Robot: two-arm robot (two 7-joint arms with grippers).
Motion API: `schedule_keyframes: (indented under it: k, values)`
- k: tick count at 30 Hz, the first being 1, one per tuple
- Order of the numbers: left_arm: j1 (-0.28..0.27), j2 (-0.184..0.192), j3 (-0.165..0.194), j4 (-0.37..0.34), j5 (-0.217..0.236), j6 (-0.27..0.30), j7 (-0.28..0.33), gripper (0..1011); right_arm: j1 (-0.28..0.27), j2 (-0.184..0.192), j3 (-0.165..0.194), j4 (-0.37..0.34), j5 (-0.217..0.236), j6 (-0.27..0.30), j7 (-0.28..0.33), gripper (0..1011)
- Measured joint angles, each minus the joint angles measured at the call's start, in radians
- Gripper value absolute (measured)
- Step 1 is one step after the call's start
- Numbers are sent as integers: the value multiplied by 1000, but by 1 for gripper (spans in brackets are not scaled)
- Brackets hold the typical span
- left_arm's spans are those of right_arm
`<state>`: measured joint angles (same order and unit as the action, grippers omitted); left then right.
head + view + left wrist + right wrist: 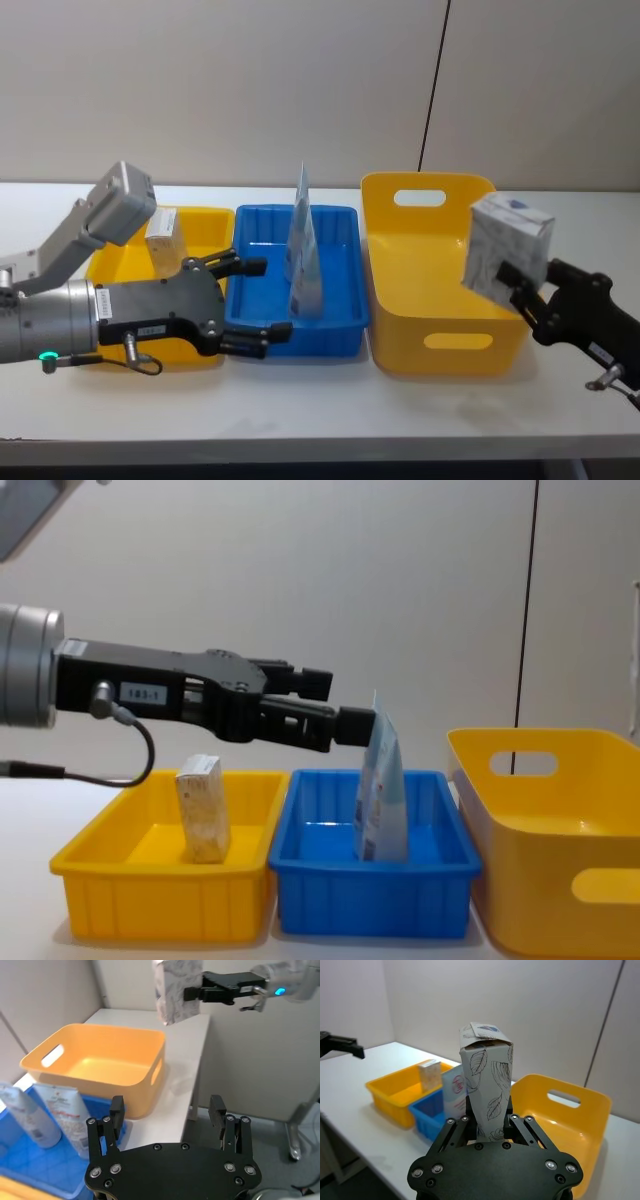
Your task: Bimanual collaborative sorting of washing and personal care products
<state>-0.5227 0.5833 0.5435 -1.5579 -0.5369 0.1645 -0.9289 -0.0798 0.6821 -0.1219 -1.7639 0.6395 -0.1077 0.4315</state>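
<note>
A white table (300,420) runs across the lower part of the head view, with three containers in a row on it. At centre right is a large yellow basket (445,350) with handle holes. At centre is a blue tray (345,270), and at centre left a yellow tray (200,214).

The left gripper (262,300) reaches in from the left edge. Its black fingers are spread wide and hold nothing. They hover over the left half of the blue tray.

The right gripper (515,288) comes in from the lower right and pinches a leaf-print pack (508,245) by its lower end. This whitish pack hangs in the air at middle right, above the basket's right rim. Its long axis is nearly upright, and its top leans slightly to the right. In the right wrist view it stands straight out from between the fingers, with the folded flap end pointing away from the gripper.

Light-blue squeeze tubes stand upright in the middle of the blue tray, with their pointed tops up. In the chest view the tips of the open left gripper lie just left of the tube tops. Whether they touch cannot be told.

A small beige pack (162,232) stands on end in the yellow tray, partly behind the left arm.
</note>
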Motion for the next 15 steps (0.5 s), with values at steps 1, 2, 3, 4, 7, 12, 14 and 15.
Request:
schedule_keyframes:
  k: [1, 2, 3, 4, 7, 12, 14, 15]
  values:
    - [4, -1, -2, -3, -1, 6, 12, 1001, 2, -4, 0, 0, -4, 0, -8, 251]
    - [15, -5, -5, -10, -3, 20, 40, 1001, 6, -12, 0, 1, -13, 1, -23, 251]
    - [19, -6, -7, -13, -4, 26, 52, 1001, 9, -17, -1, 1, -17, 1, -29, 251]
    - [24, -8, -8, -16, -5, 32, 64, 1001, 12, -21, -2, 1, -23, 3, -36, 251]
    - [45, -18, -12, -26, -10, 57, 119, 1001, 22, -36, -6, 3, -38, 8, -62, 251]
    - [84, -37, -19, -42, -15, 98, 208, 1001, 40, -60, -18, 6, -62, 19, -94, 251]
    - [94, -40, -20, -47, -16, 110, 237, 1001, 44, -65, -21, 7, -68, 23, -102, 251]
    - [104, -44, -21, -52, -16, 119, 259, 1002, 49, -71, -25, 8, -73, 25, -108, 251]
